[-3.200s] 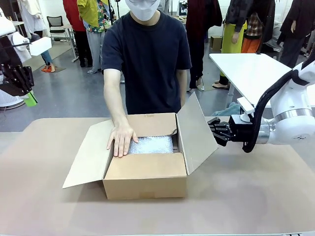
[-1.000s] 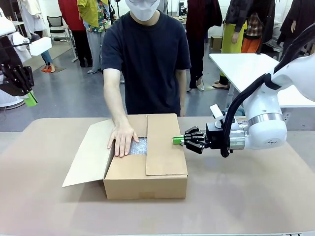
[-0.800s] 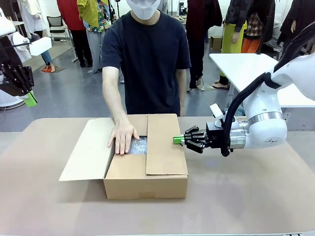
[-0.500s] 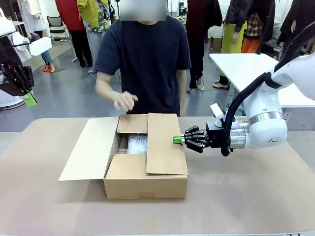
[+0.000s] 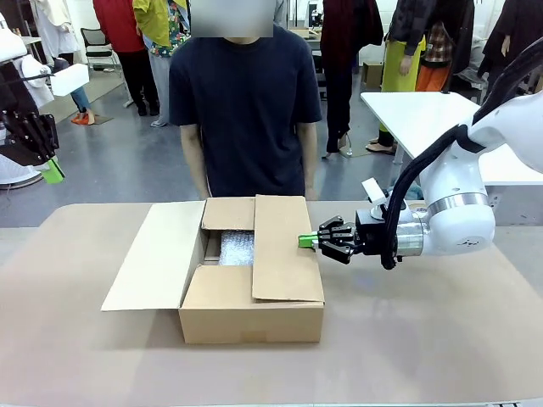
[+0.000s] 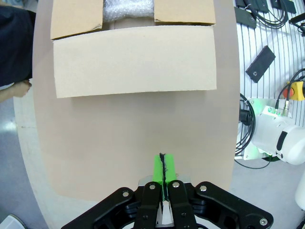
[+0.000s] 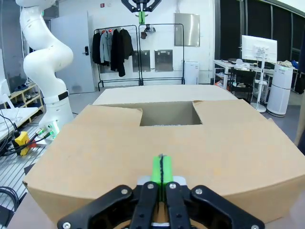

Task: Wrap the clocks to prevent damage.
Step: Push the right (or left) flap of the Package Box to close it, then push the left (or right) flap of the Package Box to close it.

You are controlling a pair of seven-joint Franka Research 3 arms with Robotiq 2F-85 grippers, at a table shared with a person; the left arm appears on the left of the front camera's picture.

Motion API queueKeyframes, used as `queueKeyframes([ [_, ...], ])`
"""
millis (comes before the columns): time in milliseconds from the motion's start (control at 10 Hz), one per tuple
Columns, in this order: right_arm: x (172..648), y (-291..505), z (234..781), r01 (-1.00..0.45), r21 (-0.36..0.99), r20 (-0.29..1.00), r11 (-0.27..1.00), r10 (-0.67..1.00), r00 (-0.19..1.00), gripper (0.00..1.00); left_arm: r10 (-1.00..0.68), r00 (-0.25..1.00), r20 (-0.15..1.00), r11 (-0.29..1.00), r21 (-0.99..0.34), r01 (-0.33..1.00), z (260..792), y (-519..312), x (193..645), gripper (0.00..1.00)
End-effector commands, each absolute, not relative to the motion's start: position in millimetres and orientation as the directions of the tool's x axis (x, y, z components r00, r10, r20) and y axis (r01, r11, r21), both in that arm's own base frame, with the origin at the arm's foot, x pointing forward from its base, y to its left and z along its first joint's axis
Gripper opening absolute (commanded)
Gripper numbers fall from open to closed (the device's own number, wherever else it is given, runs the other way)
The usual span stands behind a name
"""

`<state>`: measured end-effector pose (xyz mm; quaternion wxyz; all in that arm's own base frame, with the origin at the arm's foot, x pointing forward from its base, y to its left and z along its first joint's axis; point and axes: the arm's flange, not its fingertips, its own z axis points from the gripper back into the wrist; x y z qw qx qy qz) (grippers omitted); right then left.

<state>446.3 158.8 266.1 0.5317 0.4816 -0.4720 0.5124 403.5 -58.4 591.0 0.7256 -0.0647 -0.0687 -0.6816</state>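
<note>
The clocks, a whitish bubble-wrapped bundle (image 5: 237, 248), lie inside the open cardboard box (image 5: 251, 315) at mid-table and show through a gap between the flaps. The box's right flap (image 5: 287, 254) is folded flat over the top, while the left flap (image 5: 157, 254) hangs outward. My right gripper (image 5: 307, 241) is shut, green tips at the folded flap's right edge. In the right wrist view that gripper (image 7: 161, 172) rests against the cardboard (image 7: 162, 138). My left gripper (image 5: 53, 170) is shut, high off the table's left end. From above, it (image 6: 163, 168) looks down at the left flap (image 6: 133, 59) and bubble wrap (image 6: 128, 6).
A person in a dark T-shirt (image 5: 242, 102) stands at the far edge, hands off the box. A white table (image 5: 433, 119) stands behind at the right. Beside the table, the left wrist view shows cables, a white arm base (image 6: 274, 129) and a red stop button (image 6: 296, 90).
The right flap, first upright, now lies folded over the box with my right gripper at its edge. The person's hand has lifted off the box and drawn back. The left flap still hangs outward.
</note>
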Motion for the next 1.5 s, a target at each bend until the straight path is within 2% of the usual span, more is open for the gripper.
queueKeyframes([
  [0, 444.1, 160.0, 263.1, -0.999, 0.033, 0.995, 0.02, 0.089, 0.035, 0.01, -0.979, 0.061, 0.192, 0.061, -0.005, 0.998, 592.1, -57.1, 402.7, 0.0],
  [1000, 444.1, 160.0, 263.1, -0.999, 0.033, 0.995, 0.02, 0.089, 0.035, 0.01, -0.98, 0.061, 0.188, 0.062, 0.0, 0.998, 591.0, -58.4, 403.5, 0.0],
  [1100, 444.1, 160.0, 263.1, -0.999, 0.033, 0.995, 0.02, 0.089, 0.035, 0.01, -0.952, 0.058, 0.3, 0.068, 0.022, 0.997, 582.9, -39.3, 416.8, 0.0],
  [1200, 444.1, 160.0, 263.1, -0.999, 0.033, 0.995, 0.02, 0.089, 0.035, 0.01, -0.912, 0.046, 0.407, 0.019, -0.069, 0.997, 569.8, -21.3, 440.3, 0.0],
  [1400, 444.1, 160.0, 263.1, -0.999, 0.033, 0.995, 0.02, 0.089, 0.035, 0.01, -0.763, 0.031, 0.646, -0.04, -0.094, 0.995, 515.4, 23.6, 454.6, 0.0],
])
